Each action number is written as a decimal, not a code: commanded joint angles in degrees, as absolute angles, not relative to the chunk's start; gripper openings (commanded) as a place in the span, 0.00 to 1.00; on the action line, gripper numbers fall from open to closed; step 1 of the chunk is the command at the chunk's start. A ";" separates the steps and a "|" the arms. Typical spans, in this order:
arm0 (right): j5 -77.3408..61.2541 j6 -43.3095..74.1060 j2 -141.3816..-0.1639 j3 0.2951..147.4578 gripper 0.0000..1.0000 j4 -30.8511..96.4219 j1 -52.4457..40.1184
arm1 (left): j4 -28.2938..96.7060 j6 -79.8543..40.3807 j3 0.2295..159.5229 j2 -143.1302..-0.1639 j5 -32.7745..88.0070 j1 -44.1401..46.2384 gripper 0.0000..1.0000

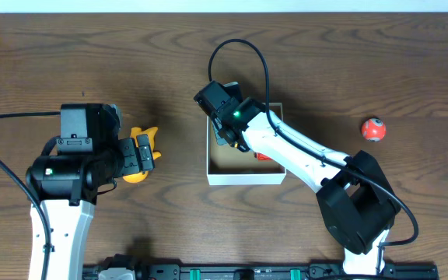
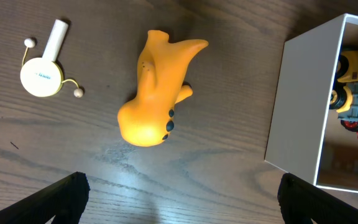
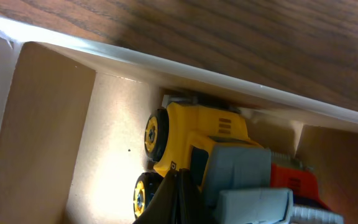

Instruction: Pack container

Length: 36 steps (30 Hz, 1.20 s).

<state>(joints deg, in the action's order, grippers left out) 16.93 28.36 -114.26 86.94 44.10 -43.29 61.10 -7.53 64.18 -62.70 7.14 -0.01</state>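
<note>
1 container (image 1: 245, 179), near table centre, open side up. Square, so no long axis; walls run parallel to the table edges. White walls, brown inside.

Inside: 1 yellow truck (image 3: 197, 134) with grey and red parts, against the far wall. Cannot tell whether the red part is a separate toy.

Right gripper (image 3: 179, 186) low inside the container, just over the truck; fingers pressed together, nothing seen between them.

Outside, to the left: 1 yellow animal toy (image 2: 154, 93), lying on its side, apart from the container wall. Left gripper (image 2: 182, 183) above it, fingers spread wide, empty.

Beyond the toy: 1 white drum rattle (image 2: 42, 73). Far right: 1 red ball (image 1: 373, 129), well apart.
</note>
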 commanded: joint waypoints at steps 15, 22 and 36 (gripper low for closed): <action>7.44 21.98 -115.18 87.22 0.03 40.45 -43.20 | 61.23 -7.79 64.99 -62.85 7.09 -0.43 0.98; 10.39 24.82 -119.68 87.22 0.01 40.16 -43.20 | 61.25 -7.79 64.99 -62.85 7.09 -0.43 0.98; 20.36 34.44 -121.03 87.22 0.01 41.39 -43.20 | 61.23 -7.79 64.99 -62.85 7.09 -0.43 0.98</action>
<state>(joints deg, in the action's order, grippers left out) 16.10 32.71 -120.31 87.07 41.08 -43.31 61.10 -7.53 64.18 -62.70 7.14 -0.01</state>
